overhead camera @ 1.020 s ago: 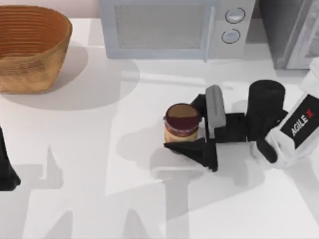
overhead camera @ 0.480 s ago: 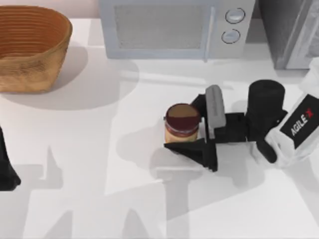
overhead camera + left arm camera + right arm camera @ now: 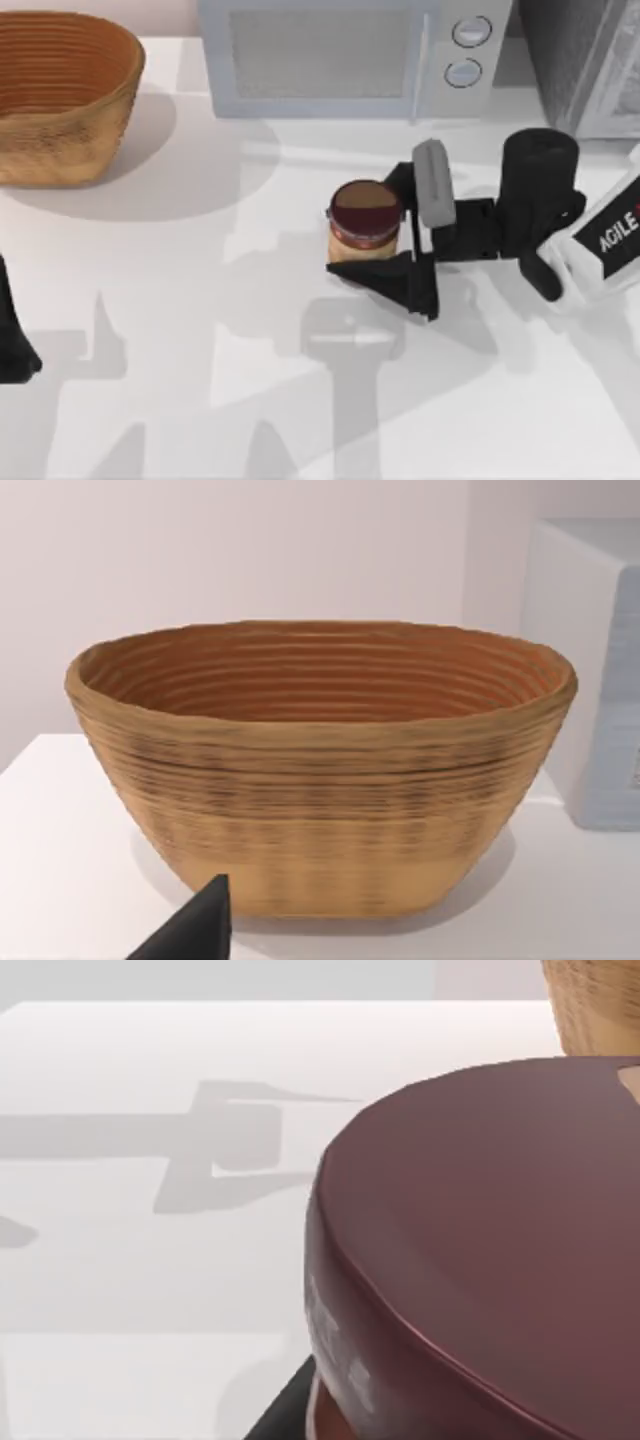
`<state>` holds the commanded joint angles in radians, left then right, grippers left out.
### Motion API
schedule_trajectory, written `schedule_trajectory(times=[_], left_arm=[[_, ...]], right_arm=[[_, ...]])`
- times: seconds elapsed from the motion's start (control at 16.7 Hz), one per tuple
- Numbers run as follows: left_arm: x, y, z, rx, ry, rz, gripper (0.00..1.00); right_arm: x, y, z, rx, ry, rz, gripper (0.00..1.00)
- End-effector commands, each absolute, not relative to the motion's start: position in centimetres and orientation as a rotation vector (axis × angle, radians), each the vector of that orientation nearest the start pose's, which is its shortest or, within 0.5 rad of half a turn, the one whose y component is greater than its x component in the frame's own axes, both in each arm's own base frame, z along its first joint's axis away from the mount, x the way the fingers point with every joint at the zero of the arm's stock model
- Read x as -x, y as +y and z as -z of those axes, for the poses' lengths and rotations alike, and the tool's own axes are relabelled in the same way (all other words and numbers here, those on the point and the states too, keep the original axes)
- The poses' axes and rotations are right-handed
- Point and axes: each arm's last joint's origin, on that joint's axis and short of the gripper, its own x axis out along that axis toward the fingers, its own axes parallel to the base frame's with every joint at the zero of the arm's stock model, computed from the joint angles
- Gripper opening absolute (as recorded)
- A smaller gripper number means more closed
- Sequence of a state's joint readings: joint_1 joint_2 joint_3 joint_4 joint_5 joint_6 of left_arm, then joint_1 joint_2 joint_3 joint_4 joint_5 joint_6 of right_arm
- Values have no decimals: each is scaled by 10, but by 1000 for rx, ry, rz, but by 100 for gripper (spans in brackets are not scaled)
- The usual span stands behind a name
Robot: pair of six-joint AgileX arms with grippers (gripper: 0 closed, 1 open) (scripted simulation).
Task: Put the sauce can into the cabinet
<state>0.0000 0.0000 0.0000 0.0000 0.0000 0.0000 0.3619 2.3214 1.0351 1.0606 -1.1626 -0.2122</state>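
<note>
Right gripper [image 3: 385, 235] clamped on sauce can [image 3: 364, 226]; both have shifted slightly, likely lifted. Next: carry to cabinet [image 3: 580, 60], far right. Left arm parked.

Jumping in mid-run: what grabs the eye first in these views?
The right gripper at centre-right of the table, its fingers closed around the upright sauce can. Next, the big woven basket at the back left corner, with the white microwave behind the can and the cabinet at the back right. The left gripper is parked at the left edge.
</note>
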Motion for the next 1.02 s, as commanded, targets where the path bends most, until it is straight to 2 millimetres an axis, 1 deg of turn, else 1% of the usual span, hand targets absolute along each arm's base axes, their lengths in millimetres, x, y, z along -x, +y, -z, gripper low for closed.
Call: schedule_trajectory(times=[0.12,0.3,0.42,0.54,0.84,0.9,1.02], left_arm=[[-106,-1,-160,0,0,0,100],[-106,-1,-160,0,0,0,100],[-106,-1,-160,0,0,0,100],[-106,-1,-160,0,0,0,100],[-106,-1,-160,0,0,0,100],[-106,-1,-160,0,0,0,100],[-106,-1,-160,0,0,0,100]], right_arm=[[-374,174,-89,78,75,-1554,0],[-371,173,-139,73,84,-1553,0],[-367,172,-161,76,81,-1555,0],[-365,172,-169,77,79,-1556,0],[-365,171,-168,75,82,-1556,0],[-364,170,-170,76,82,-1550,0],[-357,165,-180,78,82,-1516,0]])
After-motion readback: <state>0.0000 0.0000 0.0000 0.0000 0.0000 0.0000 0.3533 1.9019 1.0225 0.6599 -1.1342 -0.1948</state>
